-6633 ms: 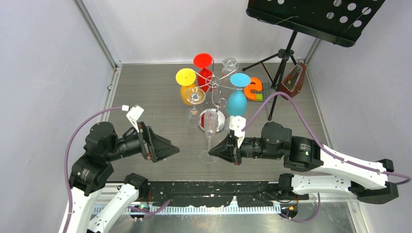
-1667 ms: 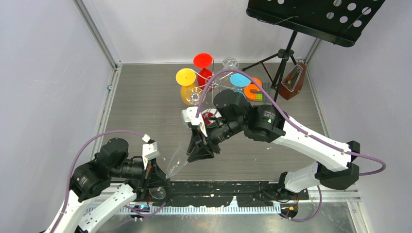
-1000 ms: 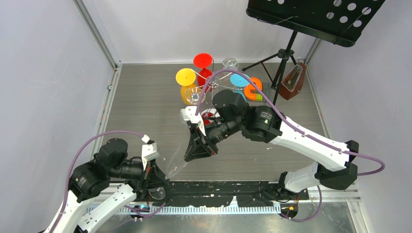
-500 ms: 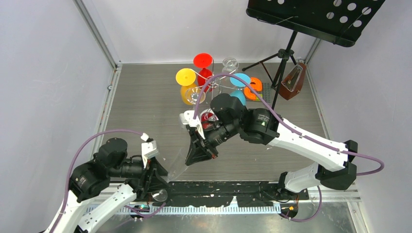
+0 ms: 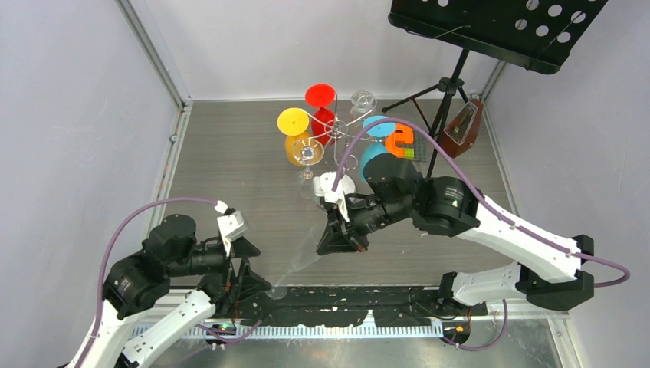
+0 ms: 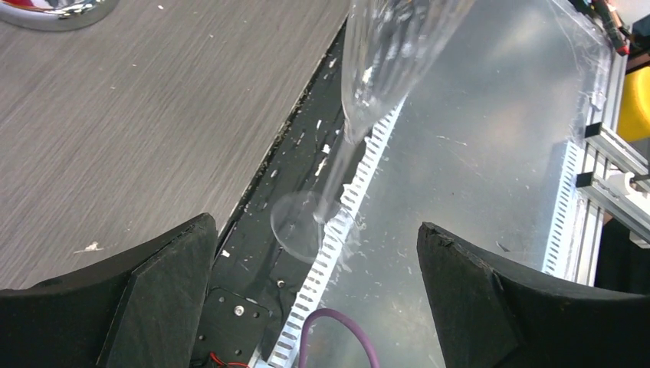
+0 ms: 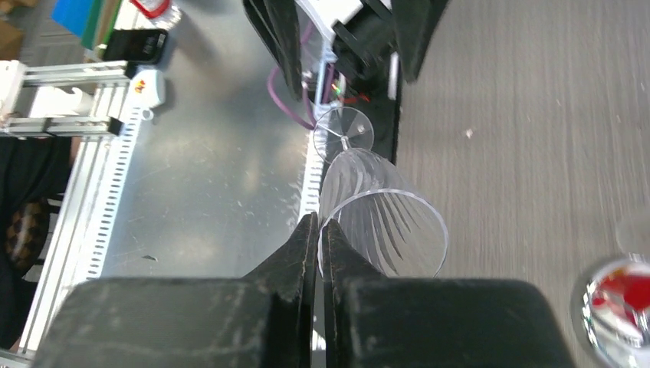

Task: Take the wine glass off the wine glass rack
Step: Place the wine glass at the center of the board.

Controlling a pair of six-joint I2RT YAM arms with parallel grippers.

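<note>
The top view places the glass [image 5: 305, 261] well apart from the rack [image 5: 337, 134]. It lies tilted, high over the near edge of the table [image 5: 230, 169], bowl toward the right claw [image 5: 331, 244] and foot toward the left claw [image 5: 253, 268]. The rack stands at the back with other glasses [image 5: 293, 121] hanging on it. From up there I cannot tell how either claw sits on the clear glass.

The right wrist view settles that: the right claw's fingers [image 7: 303, 253] are together on the rim, the thin wall pinched between them, and the bowl points away toward the foot.

The left wrist view shows the left claw's fingers [image 6: 153, 284] spread wide, with the stem and foot beyond their tips and touching neither. The foot hangs over the black strip [image 6: 253, 253] at the table's edge.

My right arm reaches from its base across to the middle, wrist angled down and left. My left arm is folded close to its base, claw pointing right along the near edge.
</note>
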